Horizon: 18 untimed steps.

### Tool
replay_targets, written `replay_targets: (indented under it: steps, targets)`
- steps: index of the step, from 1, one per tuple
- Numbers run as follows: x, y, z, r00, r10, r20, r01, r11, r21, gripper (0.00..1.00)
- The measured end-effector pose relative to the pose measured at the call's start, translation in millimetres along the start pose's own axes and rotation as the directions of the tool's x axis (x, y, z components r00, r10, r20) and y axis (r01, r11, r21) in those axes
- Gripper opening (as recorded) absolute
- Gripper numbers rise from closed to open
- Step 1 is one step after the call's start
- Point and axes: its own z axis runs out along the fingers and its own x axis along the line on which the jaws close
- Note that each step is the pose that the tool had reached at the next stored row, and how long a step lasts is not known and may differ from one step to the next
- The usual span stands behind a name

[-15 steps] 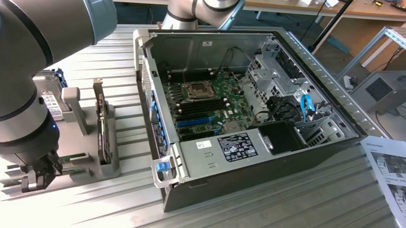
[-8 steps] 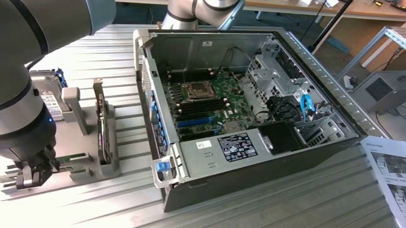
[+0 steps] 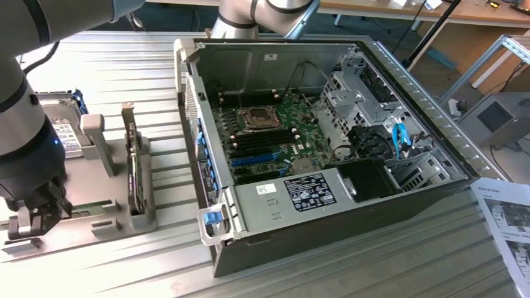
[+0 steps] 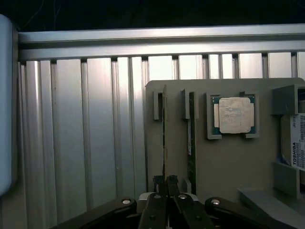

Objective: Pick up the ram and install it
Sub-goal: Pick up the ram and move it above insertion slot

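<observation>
Black tool (image 4: 165,181) pinches the edge-on ram (image 4: 164,136), hiding its end.

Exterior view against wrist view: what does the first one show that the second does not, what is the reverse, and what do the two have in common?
Exterior view adds: the open computer case with its motherboard, an upright expansion card standing on the tray, and a printed sheet at the exterior view's right.
Wrist view adds: the square processor in its holder, and the ram standing on edge between the shut jaws, with a second thin green board beside it.
Both: the hard drive, the grey tray, the slatted metal table and the jaws.
</observation>
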Motion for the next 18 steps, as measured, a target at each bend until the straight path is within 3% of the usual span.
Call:
replay_targets:
  steps: [18]
  targets:
    - [-0.3, 1.6, -42.5, 1.0, 0.0, 0.0, 0.0, 1.0, 0.0, 0.12]
